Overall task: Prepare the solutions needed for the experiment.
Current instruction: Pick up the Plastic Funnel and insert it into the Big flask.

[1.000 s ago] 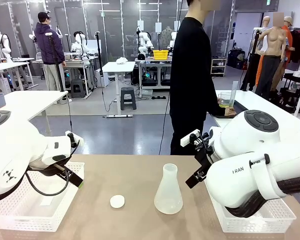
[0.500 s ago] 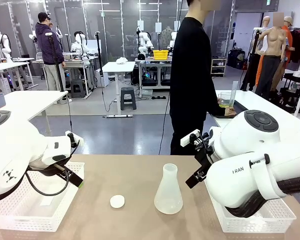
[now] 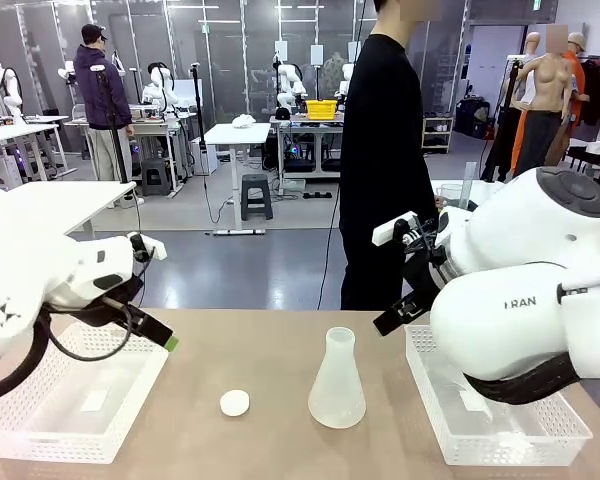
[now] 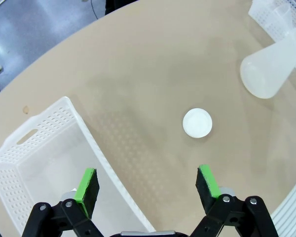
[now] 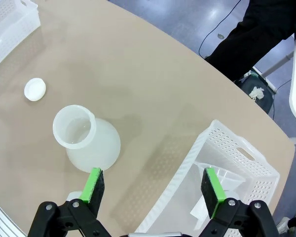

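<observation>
**Early stage:** the left gripper point(image 4: 147, 183) and right gripper point(image 5: 153, 190) stand spread and empty.
The open flask point(image 5: 86, 140) sits just beyond the right fingers and the cap point(image 4: 197, 122) beyond the left. Whether the flask holds solution cannot be told, so filling likely remains.

Robotics lab: rows of white workbenches point(image 3: 235, 133), conical flask point(image 3: 337, 388).

Solutions: not discernible
The frosted flask point(image 3: 337, 385) stands upright mid-table (mouth open); any liquid inside is unclear.

The front camera looks across the desk point(image 3: 270, 350) at the flask point(image 3: 337, 385); the wrist cameras look down from either side, sharing it and the cap point(image 3: 234, 402).
</observation>
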Motion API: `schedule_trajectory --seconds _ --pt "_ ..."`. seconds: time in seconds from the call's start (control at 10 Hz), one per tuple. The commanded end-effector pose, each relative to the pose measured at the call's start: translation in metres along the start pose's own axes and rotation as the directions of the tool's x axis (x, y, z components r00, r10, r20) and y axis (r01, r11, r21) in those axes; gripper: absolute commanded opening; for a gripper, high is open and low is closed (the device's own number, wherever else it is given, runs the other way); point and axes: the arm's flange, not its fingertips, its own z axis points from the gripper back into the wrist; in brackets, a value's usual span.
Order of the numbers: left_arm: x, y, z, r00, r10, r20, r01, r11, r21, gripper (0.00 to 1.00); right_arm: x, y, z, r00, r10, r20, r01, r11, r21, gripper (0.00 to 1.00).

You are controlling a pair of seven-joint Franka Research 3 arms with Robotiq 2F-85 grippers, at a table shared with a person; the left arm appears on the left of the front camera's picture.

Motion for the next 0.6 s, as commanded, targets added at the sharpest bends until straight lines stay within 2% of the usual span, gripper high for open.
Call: schedule_trajectory --seconds 0.0,0.4,0.5 --pt "-0.004 -0.005 -0.011 1.0 0.011 -0.003 -0.011 1.0 0.002 1.0 -0.009 0.009 -0.031 0.999 -0.008 -0.035 0.009 0.999 0.031 1.0" --pt "-0.002 -0.003 -0.006 1.0 -0.003 -0.015 0.003 1.0 0.0 1.0 -0.011 0.009 -0.028 0.999 0.011 -0.053 -0.009 1.0 0.023 1.0" --pt "0.007 0.013 -0.012 0.992 0.126 0.002 -0.122 0.966 -0.23 1.0 -0.003 -0.008 -0.033 0.994 -0.11 0.021 0.108 0.992 0.07 1.0"
